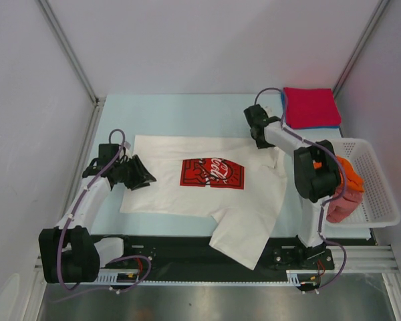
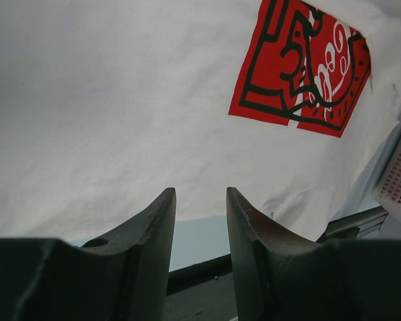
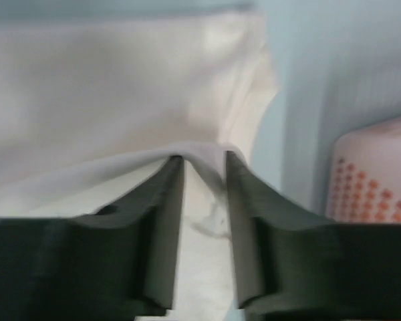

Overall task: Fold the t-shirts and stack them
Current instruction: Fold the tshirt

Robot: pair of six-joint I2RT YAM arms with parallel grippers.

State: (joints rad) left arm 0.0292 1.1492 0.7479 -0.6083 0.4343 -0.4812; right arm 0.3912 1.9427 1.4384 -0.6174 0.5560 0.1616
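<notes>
White soft cloth covers the middle of the pale blue table [image 1: 174,114]. The white t-shirt [image 1: 167,180] lies spread flat and lightly creased. Its red rectangular logo [image 1: 212,174], drawn over in black line and white script, faces up near the centre, and one corner droops over the near edge onto the black rail [image 1: 187,251]. The left gripper [image 1: 144,176] is raised above the shirt's left edge. Its two dark, matte, wedge-shaped fingers [image 2: 154,227] are parted, with bare table showing in the gap and the hem just past the tips. The right gripper [image 1: 258,139] is at the shirt's far right corner. A raised fold of white cloth bridges its tips, which stand narrowly apart, and I cannot tell whether they pinch it. In the far right corner a red t-shirt [image 1: 312,105] lies folded square on a blue t-shirt [image 1: 321,126]. At the right edge a white plastic lattice basket [image 1: 381,200] holds a crumpled orange t-shirt [image 1: 351,175] and a pinkish-red t-shirt [image 1: 339,207].
</notes>
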